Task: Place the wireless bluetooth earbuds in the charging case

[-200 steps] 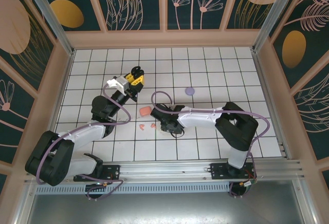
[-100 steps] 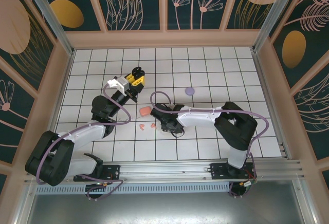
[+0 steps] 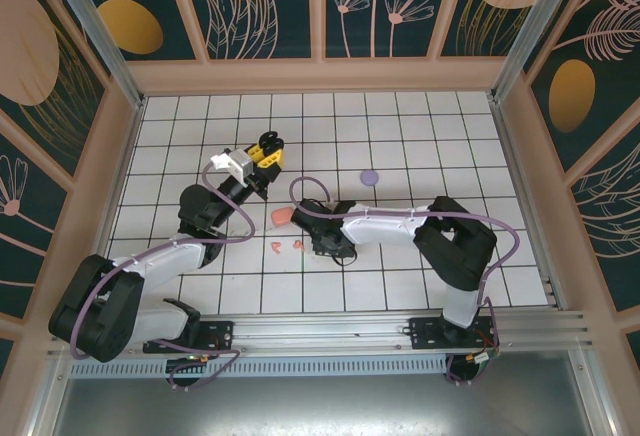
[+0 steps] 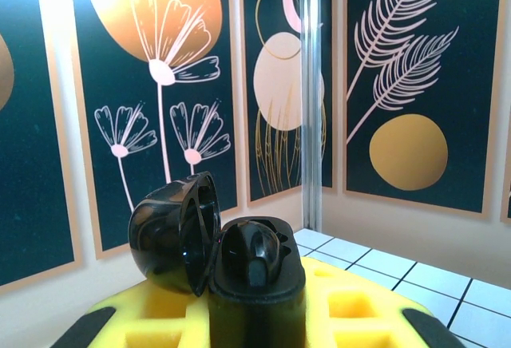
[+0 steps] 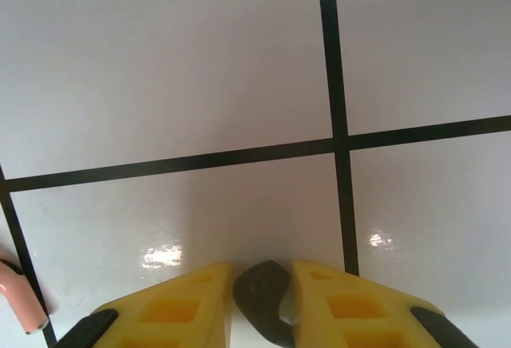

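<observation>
Handling these buds calls for a light pinch. Expect each one to be featherweight, hard, glossy and quick to squirt free, so grip across the stem or the head, never the tip.

Your right jaws, low over the worktop (image 3: pixel 400 136), are narrow on one black bud (image 5: pixel 260 294), with bare tile just beneath it. Your left jaws are closed on the one black case (image 4: pixel 255 300), which is held up off the tiles with its lid (image 4: pixel 172 232) swung open. A dark shape in one well may be a bud already seated, but I cannot tell.

From above, count two salmon buds (image 3: pixel 275 247) (image 3: pixel 297 246) lying on the tiles just left of the right jaws. One salmon lump (image 3: pixel 281 216) near them is likely a case. One lavender disc (image 3: pixel 370 176) sits farther back, well apart.
</observation>
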